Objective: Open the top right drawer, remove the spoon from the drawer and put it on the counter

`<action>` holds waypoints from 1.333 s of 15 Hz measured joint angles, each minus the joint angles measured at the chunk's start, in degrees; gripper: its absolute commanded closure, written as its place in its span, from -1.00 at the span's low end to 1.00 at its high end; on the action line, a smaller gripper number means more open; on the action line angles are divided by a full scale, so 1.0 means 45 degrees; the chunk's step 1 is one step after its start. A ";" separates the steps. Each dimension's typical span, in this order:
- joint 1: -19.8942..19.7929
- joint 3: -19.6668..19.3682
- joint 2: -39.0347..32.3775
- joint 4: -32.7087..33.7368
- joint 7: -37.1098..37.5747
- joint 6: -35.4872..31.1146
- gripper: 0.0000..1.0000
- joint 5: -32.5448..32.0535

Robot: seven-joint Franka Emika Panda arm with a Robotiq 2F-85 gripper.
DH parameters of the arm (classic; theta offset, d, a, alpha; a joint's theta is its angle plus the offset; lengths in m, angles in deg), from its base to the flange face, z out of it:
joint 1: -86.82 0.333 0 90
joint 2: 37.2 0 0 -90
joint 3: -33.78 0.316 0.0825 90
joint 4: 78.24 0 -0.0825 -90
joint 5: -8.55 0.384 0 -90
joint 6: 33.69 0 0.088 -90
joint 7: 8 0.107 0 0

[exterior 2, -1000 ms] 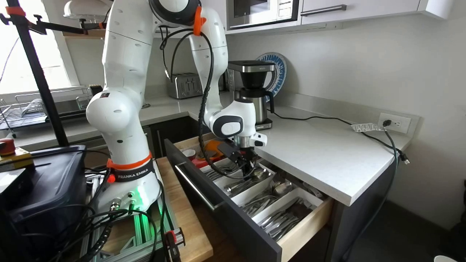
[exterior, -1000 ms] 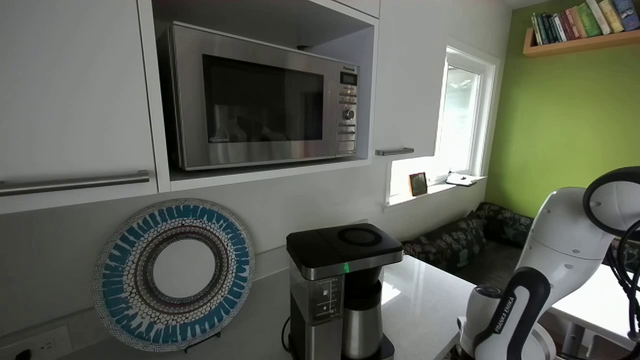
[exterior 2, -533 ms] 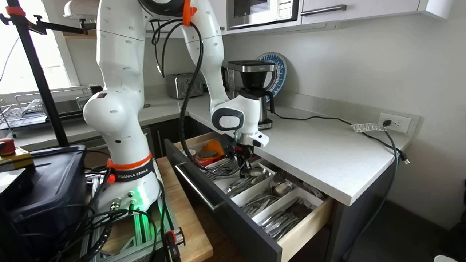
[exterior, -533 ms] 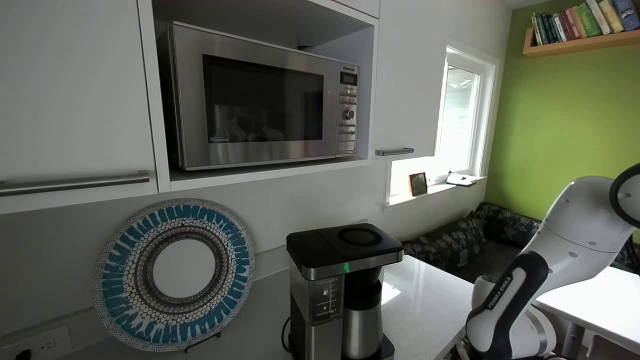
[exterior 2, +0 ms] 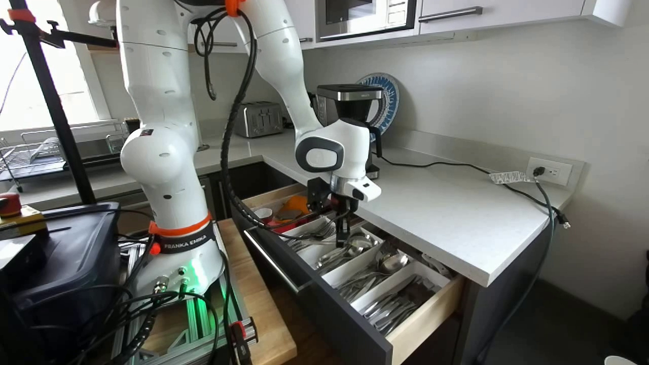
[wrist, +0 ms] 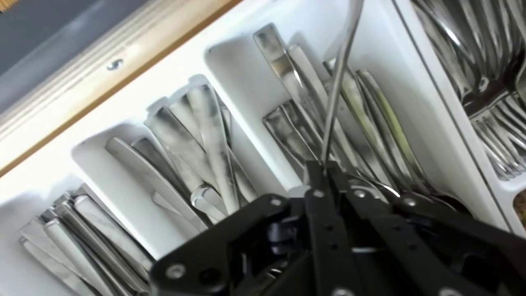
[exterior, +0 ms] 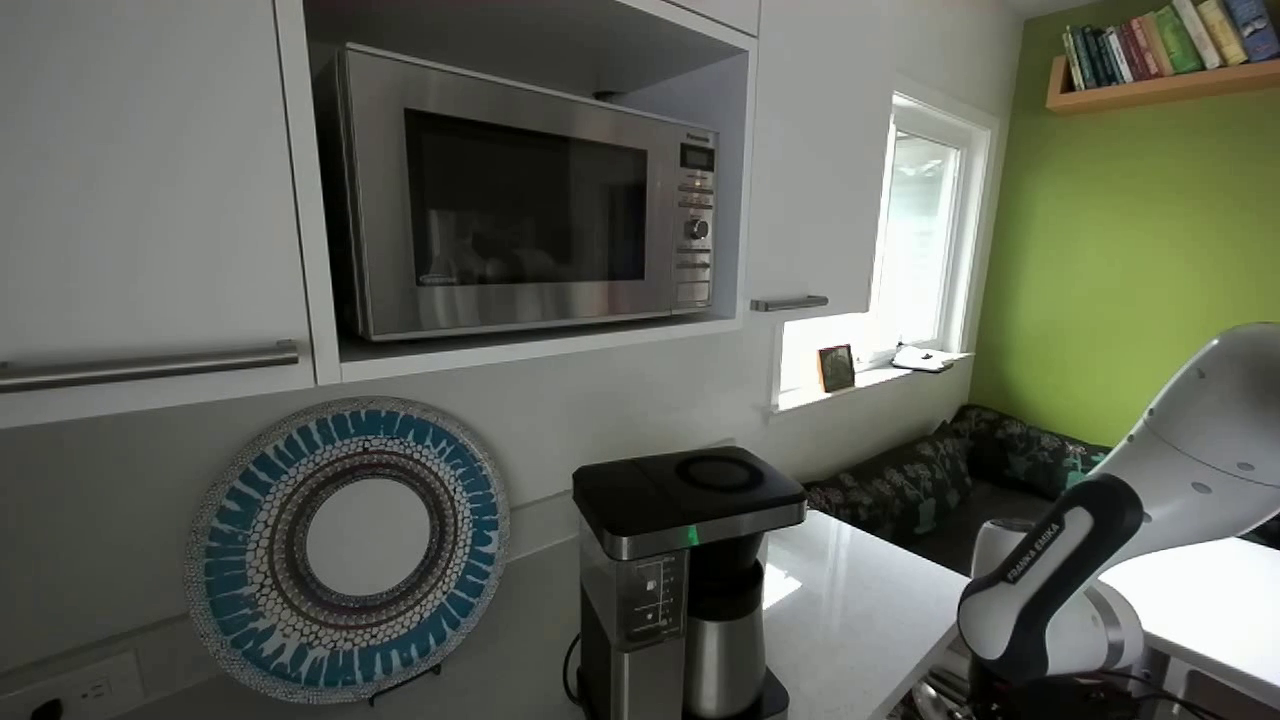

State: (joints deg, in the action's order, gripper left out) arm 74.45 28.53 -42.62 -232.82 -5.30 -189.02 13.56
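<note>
The first step looks done: the drawer (exterior 2: 345, 324) stands well open, with its cutlery tray (wrist: 257, 133) in plain sight. The second I judge partly done — the fingers (wrist: 322, 213) are clamped on what I take to be the spoon (wrist: 337, 82), seen as a slim metal shaft over the cutlery tray. Left to do, then, is to carry it clear of the drawer and lay it on the white counter (exterior 2: 446, 203) alongside. Its lower end is hidden behind the fingers in the wrist view and its top runs off the edge, so I cannot confirm a bowl, nor whether it touches the loose cutlery (wrist: 285, 76). In an exterior view the arm (exterior: 1090, 560) meets the bottom edge with the fingers cut off; where an exterior view does show them, they are small, dark and hard to part from the loose cutlery.
</note>
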 measured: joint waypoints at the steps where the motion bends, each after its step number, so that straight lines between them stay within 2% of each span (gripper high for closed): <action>1: 0.0059 -0.0209 0.0265 -0.0087 0.0320 0.0205 0.98 -0.0367; 5: 0.0068 -0.0955 0.1517 -0.0544 0.1980 0.0567 0.98 -0.3339; 8: -0.0189 -0.1057 0.2490 -0.0528 0.3090 0.0973 0.91 -0.5423; 11: -0.0250 -0.1056 0.3058 -0.0464 0.3170 0.1195 0.91 -0.5782; 12: -0.0250 -0.1054 0.3092 -0.0465 0.3170 0.1213 0.98 -0.5791; 16: -0.0318 -0.1008 0.3157 -0.0392 0.3167 0.1023 0.98 -0.5939; 20: -0.0974 -0.0948 0.3851 -0.0016 0.3187 -0.0014 0.98 -0.7455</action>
State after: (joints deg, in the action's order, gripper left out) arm 70.06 24.26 -25.29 -232.89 9.05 -189.08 -19.98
